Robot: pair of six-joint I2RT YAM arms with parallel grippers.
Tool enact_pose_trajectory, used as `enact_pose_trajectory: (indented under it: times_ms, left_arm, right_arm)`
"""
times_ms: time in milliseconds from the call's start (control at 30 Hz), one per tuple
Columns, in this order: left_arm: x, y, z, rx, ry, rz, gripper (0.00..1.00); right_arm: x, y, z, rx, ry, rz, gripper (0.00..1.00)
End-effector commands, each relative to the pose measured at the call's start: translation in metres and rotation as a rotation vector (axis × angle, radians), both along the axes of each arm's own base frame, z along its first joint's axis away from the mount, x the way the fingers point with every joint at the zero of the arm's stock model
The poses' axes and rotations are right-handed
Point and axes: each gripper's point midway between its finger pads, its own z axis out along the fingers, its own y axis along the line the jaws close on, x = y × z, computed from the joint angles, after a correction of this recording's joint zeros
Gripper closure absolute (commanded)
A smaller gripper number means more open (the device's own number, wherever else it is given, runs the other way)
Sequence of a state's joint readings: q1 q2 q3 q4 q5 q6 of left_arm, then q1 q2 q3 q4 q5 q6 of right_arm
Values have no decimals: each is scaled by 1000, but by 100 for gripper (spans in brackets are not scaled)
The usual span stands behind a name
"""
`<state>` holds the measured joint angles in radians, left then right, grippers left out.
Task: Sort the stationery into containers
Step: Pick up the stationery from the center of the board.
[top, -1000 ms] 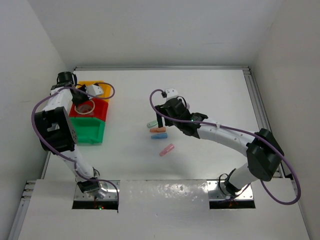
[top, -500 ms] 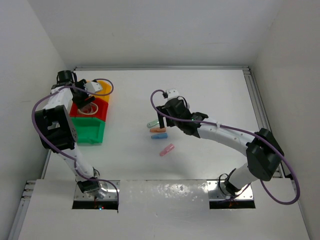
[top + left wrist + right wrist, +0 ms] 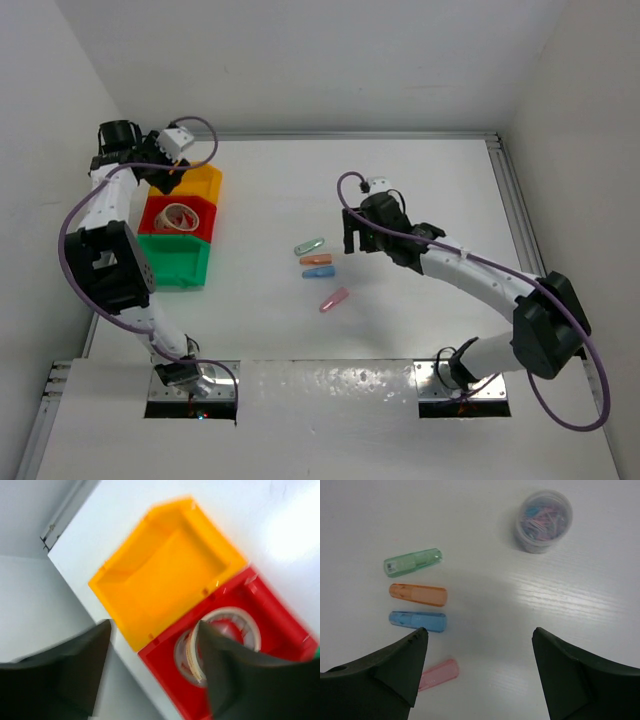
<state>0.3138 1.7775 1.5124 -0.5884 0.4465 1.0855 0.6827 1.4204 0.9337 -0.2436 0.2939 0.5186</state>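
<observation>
Left fingers [image 3: 60, 675] spread apart, nothing between them, both dark and blurred at frame bottom. Yellow bin [image 3: 165, 565] sits centre frame on the white surface [image 3: 280, 525]. Red bin [image 3: 277, 612] butts against it, lower right. Tape ring [image 3: 235, 617] lies inside the red bin, partly hidden by one finger. Green sliver [image 3: 317, 652] at right edge.
</observation>
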Motion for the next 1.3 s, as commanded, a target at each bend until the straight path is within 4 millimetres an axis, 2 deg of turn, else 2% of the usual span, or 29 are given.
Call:
enact_pose_trajectory:
  times_ms: [0, 33, 67, 100, 133, 167, 200, 267, 333, 367, 400, 433, 467, 500, 533, 567, 633, 667, 700, 833, 1000, 1267]
  left_arm:
    - [9, -39, 61, -232, -94, 33, 43]
    - [10, -57, 65, -256, -85, 16, 48]
    - [6, -70, 58, -265, -42, 16, 53]
    - [4, -82, 53, -258, -19, 5, 53]
    - [-1, -116, 43, -260, 22, -43, 53]
    - [-6, -134, 35, -256, 51, -69, 51]
    - [-15, -159, 20, -265, 101, -96, 49]
    - [-22, -215, 7, -259, 130, -171, 45]
    - [-26, -243, -19, -258, 188, -163, 43]
    - [-32, -269, -28, -232, 203, -196, 43]
    - [-33, -281, -35, -220, 216, -206, 43]
    - [-35, -292, -50, -213, 252, -210, 43]
    - [-38, -309, -55, -203, 258, -231, 43]
    - [-34, -317, -55, -207, 256, -233, 43]
    - [-32, -324, -67, -217, 281, -224, 44]
    - [-32, -330, -70, -215, 286, -229, 44]
    - [-27, -334, -82, -171, 290, -225, 43]
    - [-31, -341, -86, -160, 292, -244, 43]
    - [-36, -346, -98, -139, 313, -265, 42]
    - [-52, -356, -127, -110, 380, -286, 39]
    - [-71, -368, -135, -144, 437, -331, 39]
    - [-68, -371, -120, -149, 408, -322, 39]
  right_arm:
    - [-1, -16, 4, 63, 19, -67, 17]
    - [0, -25, 4, 69, 21, -92, 17]
    - [-1, -31, 1, 71, 31, -108, 17]
    - [-1, -35, 1, 79, 34, -123, 17]
    - [-2, -43, 1, 89, 37, -143, 17]
    - [-3, -47, 0, 89, 41, -150, 17]
    - [-4, -55, -1, 87, 42, -166, 17]
    - [-7, -65, -5, 76, 50, -188, 17]
    - [-11, -72, -4, 76, 51, -201, 17]
    - [-13, -74, -5, 78, 55, -207, 18]
    - [-17, -79, -10, 74, 65, -214, 18]
    - [-18, -80, -10, 81, 65, -219, 18]
    - [-22, -84, -11, 85, 63, -225, 18]
    - [-24, -85, -11, 87, 63, -228, 18]
    - [-26, -88, -12, 87, 63, -236, 18]
    - [-31, -91, -15, 88, 66, -242, 18]
    - [-37, -96, -19, 84, 74, -258, 18]
    - [-41, -100, -23, 85, 76, -269, 18]
    - [-44, -102, -25, 85, 78, -277, 18]
    - [-52, -111, -29, 84, 83, -297, 18]
    - [-55, -117, -28, 71, 81, -299, 18]
    - [-55, -120, -30, 69, 81, -305, 18]
